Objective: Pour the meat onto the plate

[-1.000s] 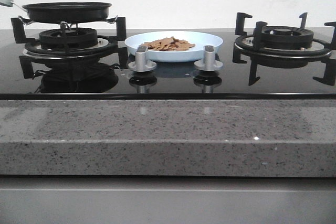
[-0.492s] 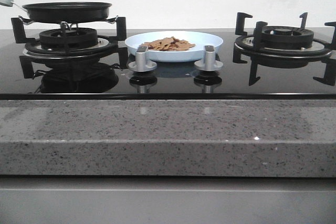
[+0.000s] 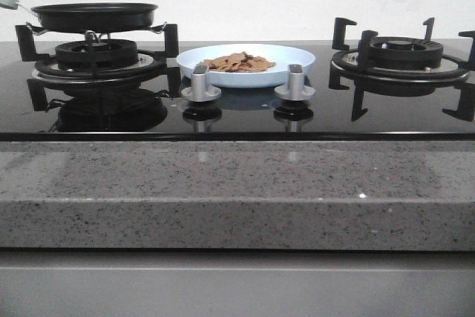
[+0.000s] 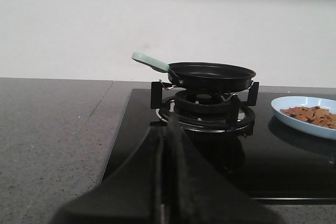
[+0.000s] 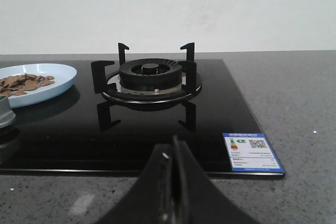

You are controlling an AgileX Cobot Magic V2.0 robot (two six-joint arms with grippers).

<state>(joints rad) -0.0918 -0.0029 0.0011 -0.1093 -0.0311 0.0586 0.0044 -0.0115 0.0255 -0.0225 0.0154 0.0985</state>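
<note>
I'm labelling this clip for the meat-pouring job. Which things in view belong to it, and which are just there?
Part of the job:
- meat, heaped on the plate
- plate, between the two burners
- frying pan, on the left burner

Just there:
- right burner, bare
- two knobs
- energy label
- left tool and right tool, both shut, holding nothing

A black frying pan [image 3: 94,15] with a pale-green handle [image 4: 149,61] sits on the left burner [image 3: 96,56] near the counter's far-left corner — the right burner [image 3: 401,53] stands bare. Two silver knobs [image 3: 201,85] rise mid-hob; an energy label [image 5: 252,152] lies at the hob's front-right corner.
</note>
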